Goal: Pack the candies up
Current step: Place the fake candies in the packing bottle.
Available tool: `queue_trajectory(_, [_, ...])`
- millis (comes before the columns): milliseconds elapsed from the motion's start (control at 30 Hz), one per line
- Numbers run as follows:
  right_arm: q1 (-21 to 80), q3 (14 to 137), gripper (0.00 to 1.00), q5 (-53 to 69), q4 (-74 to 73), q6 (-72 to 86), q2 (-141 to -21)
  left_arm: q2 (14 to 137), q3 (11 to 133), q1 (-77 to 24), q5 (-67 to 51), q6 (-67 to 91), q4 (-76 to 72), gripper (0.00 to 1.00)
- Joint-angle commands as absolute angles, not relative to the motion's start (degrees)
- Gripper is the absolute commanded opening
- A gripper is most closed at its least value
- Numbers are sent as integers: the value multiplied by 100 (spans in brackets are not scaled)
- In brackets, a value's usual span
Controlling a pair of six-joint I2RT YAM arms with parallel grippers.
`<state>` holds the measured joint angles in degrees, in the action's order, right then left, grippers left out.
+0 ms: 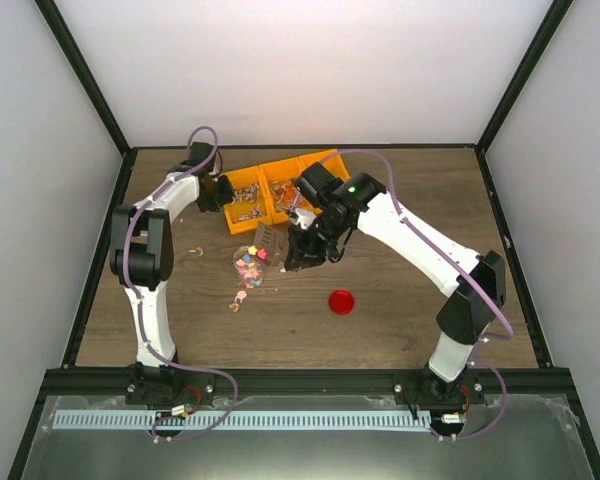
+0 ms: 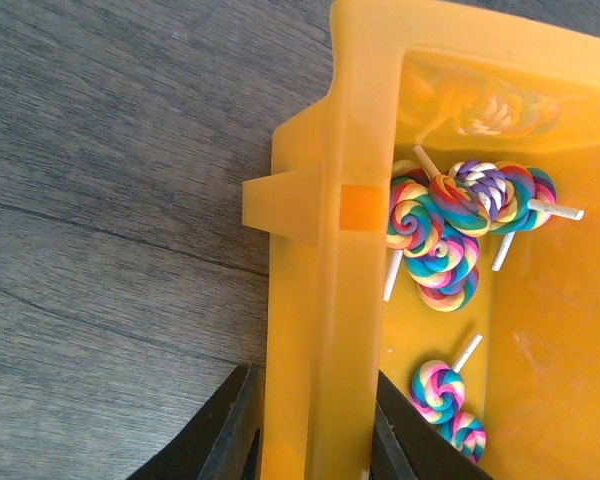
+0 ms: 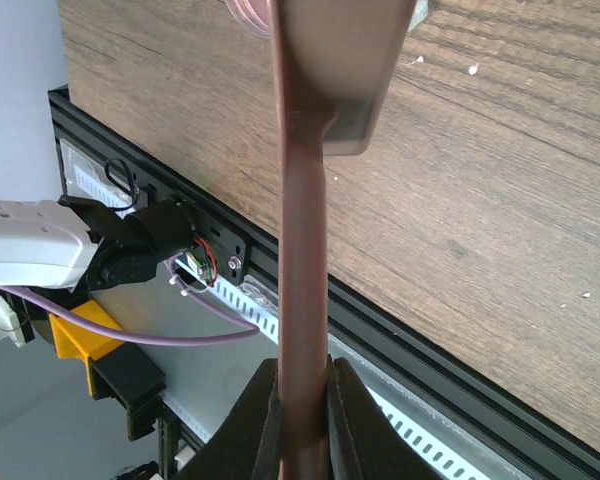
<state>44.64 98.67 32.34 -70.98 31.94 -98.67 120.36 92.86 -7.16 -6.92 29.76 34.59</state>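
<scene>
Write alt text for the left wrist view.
The left gripper clamps the side wall of an orange plastic bin, one finger on each side of the wall. Inside the bin lie several small rainbow-swirl lollipops with white sticks, and a grey-brown wood-grain table shows to the left.

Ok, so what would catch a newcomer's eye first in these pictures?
The orange bin at the back of the table stands out, holding bright swirly lollipops, with the left gripper clamped on its wall. Mid-table, the right gripper holds a brown scoop by its handle beside a small clear jar. A red lid lies alone nearer the front.
</scene>
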Motion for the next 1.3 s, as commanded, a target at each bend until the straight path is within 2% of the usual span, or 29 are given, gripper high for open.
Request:
queue_trajectory(0, [4543,10248,1,2966,-7440,3108,-9928,11988,9228,-659,-728,2927,3468,25])
queue_trajectory(1267, [5304,10625,1,1964,-7471,3122,-10165,11910,9256,-659,-662,2891,3523,26])
